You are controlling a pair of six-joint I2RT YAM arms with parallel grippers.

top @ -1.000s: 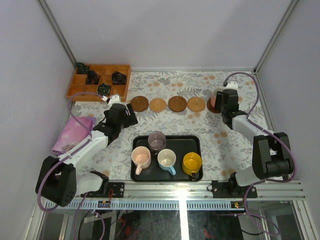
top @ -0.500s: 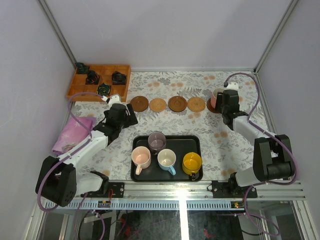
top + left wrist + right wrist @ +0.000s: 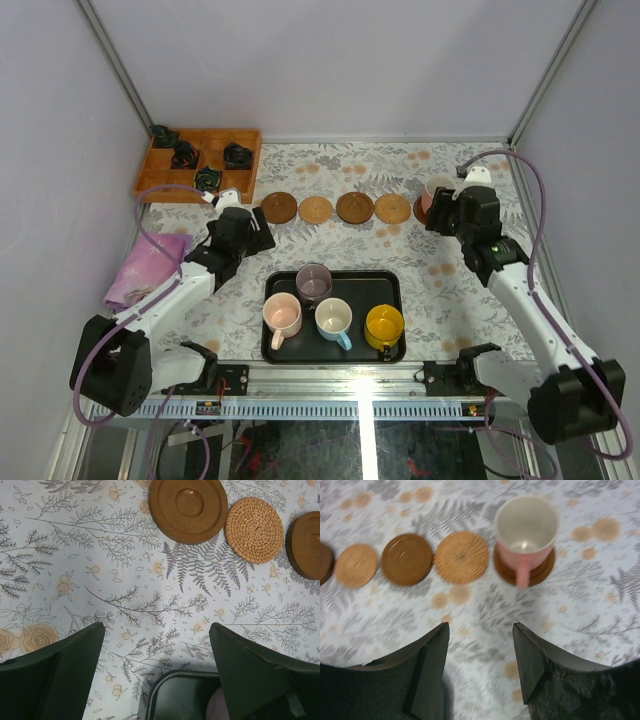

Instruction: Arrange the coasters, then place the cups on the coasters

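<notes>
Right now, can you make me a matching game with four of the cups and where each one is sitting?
Cups:
1. salmon-pink cup
2. yellow cup
3. mauve-grey cup
4. light blue cup

Places:
A. on the black tray, between the peach-pink cup and the yellow one
B. alone in the tray's far row
C. on a coaster, off the tray
D. right end of the tray's near row

Pairs: 1-C, 2-D, 3-B, 4-A
</notes>
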